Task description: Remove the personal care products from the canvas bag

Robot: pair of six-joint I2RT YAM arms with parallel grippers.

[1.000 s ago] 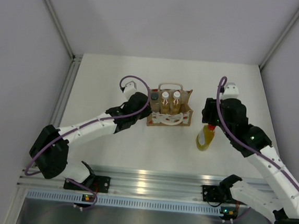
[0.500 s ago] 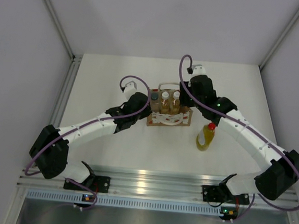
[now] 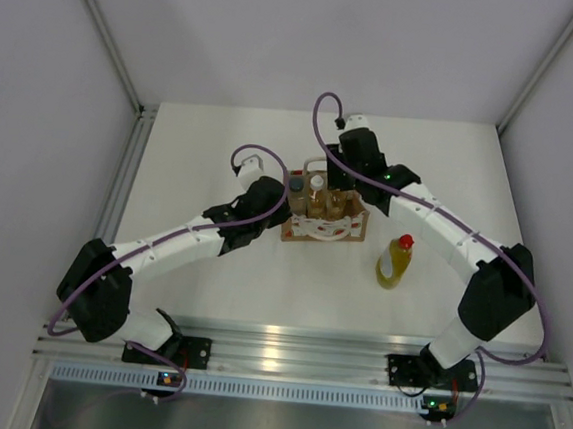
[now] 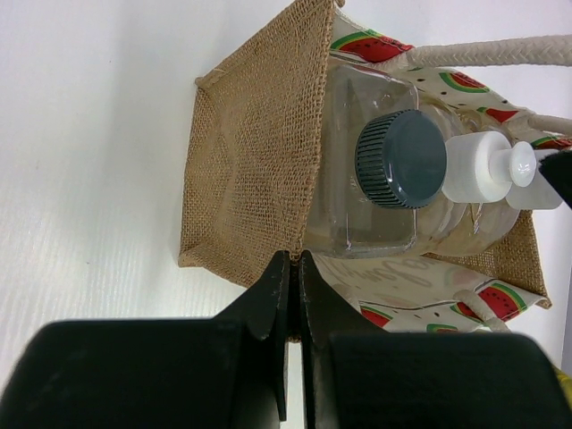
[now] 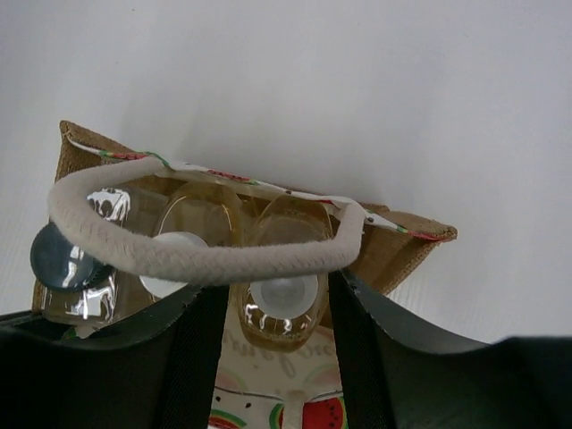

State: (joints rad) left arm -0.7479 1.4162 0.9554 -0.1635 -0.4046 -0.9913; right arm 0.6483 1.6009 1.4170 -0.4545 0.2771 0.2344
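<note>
Top view: canvas bag (image 3: 323, 230) stands upright mid-table (image 3: 202, 267), open top up. Yellow bottle (image 3: 394, 264) with a red cap is out of the bag, standing on the table at the bag's 4 o'clock, near it but apart.

Three bottles sit in the bag in a row. The clear bottle (image 4: 400, 159) with a dark grey cap is at the 9 o'clock end. The middle amber bottle (image 4: 487, 170) with a white cap is just beside it. The end amber bottle (image 5: 286, 228) is at the 3 o'clock end (mostly hidden under the right arm in the top view).

Left gripper (image 4: 290, 261) is at the bag's 9 o'clock side. Its jaws are pressed together, with the corner seam of the burlap wall pinched at the tips (no gap visible in the wrist view).

Right gripper (image 5: 279, 295) reaches in from 3 o'clock and sits over the bag's 3 o'clock end. Its jaws are apart, one finger on each side of the end amber bottle and close to its sides. Contact cannot be told. A white rope handle (image 5: 206, 259) crosses in front of the fingers, over the caps.

The bag's inner band shows a watermelon print.
</note>
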